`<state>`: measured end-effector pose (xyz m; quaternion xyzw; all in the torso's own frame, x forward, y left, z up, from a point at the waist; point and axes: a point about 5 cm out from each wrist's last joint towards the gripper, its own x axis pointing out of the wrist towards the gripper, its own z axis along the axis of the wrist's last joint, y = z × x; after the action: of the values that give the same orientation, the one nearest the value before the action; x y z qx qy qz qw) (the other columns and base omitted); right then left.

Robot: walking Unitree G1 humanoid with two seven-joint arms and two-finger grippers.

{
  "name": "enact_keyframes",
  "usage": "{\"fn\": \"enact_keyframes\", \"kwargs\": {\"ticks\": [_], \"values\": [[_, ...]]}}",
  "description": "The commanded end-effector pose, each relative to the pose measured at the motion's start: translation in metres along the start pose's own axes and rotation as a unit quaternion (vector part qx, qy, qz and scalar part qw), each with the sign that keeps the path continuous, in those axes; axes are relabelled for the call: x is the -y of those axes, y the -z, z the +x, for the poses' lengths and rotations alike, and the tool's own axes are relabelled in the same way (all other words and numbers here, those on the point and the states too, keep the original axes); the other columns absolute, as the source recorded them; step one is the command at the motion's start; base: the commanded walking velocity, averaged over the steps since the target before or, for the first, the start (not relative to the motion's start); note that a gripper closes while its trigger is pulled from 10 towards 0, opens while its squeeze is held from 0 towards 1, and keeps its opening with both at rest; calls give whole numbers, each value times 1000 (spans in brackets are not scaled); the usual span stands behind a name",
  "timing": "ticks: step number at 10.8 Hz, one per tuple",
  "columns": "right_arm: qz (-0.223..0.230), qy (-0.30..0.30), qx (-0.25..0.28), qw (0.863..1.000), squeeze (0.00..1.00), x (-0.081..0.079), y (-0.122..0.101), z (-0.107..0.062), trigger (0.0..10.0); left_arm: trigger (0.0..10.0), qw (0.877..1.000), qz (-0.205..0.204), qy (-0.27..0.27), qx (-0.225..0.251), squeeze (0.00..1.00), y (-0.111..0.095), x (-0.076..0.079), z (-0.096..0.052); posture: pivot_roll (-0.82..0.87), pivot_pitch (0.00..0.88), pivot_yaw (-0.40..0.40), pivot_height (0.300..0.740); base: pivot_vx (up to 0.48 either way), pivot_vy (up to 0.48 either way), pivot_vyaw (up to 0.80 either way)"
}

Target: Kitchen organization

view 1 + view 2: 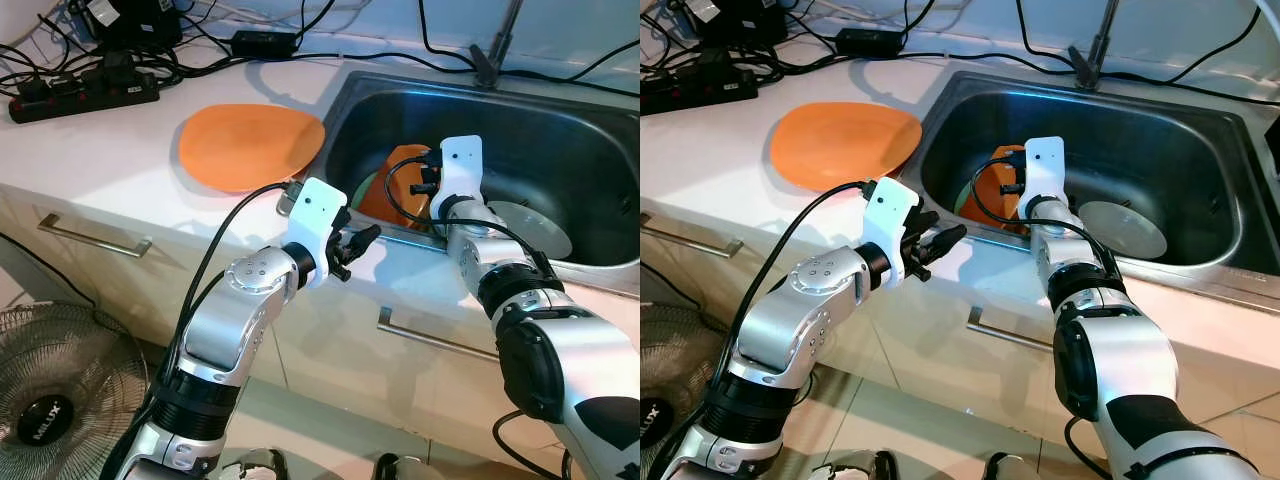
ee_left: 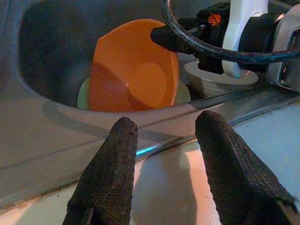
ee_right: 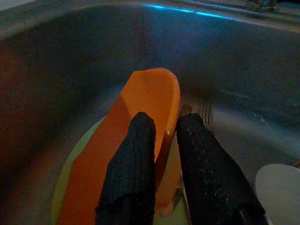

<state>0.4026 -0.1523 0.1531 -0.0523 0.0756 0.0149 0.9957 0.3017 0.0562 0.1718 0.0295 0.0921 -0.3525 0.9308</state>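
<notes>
An orange dish (image 2: 131, 65) stands tilted on edge in the steel sink (image 1: 560, 130), leaning over a pale green plate (image 3: 70, 173). My right gripper (image 3: 166, 119) reaches down into the sink and is shut on the dish's upper rim, one finger on each side. My left gripper (image 2: 166, 123) is open and holds nothing. It hovers over the counter's front strip just outside the sink's near rim, pointing toward the dish. A second, flat orange plate (image 1: 250, 145) lies on the counter left of the sink.
A white dish (image 1: 530, 225) lies on the sink floor to the right. The faucet (image 1: 497, 45) rises behind the sink. A power strip (image 1: 85, 95) with cables sits at the counter's back left. Drawer handles (image 1: 95, 238) and a floor fan (image 1: 60, 390) are below.
</notes>
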Motion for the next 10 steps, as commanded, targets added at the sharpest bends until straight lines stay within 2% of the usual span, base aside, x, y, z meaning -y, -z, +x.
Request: {"fn": "enact_keyframes", "kwargs": {"ticks": [1, 2, 3, 4, 5, 6, 10], "values": [[-10, -8, -8, 1000, 0, -5, 3, 0, 10000, 10000, 1000, 0, 0, -1, 0, 0, 1, -1, 189, 114, 35, 740, 0, 0, 0], [-14, -7, -6, 1000, 0, -4, 3, 0, 10000, 10000, 1000, 0, -1, -2, 0, 0, 1, 0, 188, 113, 34, 740, 0, 0, 0], [-17, 0, -5, 1000, 1000, -1, 3, 0, 10000, 10000, 1000, -1, -2, -2, 0, 0, 1, 0, 188, 111, 33, 740, 0, 0, 0], [-33, 4, -3, 999, 1000, 0, 2, 0, 10000, 10000, 1000, -1, -3, -2, 0, 0, 0, 0, 187, 110, 32, 740, 0, 0, 0], [-45, 5, -1, 999, 129, 0, 1, 0, 10000, 10000, 1000, -1, -3, -2, 0, 1, 0, 0, 187, 110, 32, 740, 0, 0, 0], [-56, 11, 5, 998, 0, 2, -1, 0, 10000, 10000, 1000, -1, -3, -3, 0, 1, 0, 0, 184, 108, 34, 740, 0, 0, 0], [-69, 17, 12, 997, 0, 4, -3, 0, 10000, 10000, 1000, -1, -2, -2, 0, 1, 1, 2, 178, 106, 33, 740, 0, 0, 0]]}}
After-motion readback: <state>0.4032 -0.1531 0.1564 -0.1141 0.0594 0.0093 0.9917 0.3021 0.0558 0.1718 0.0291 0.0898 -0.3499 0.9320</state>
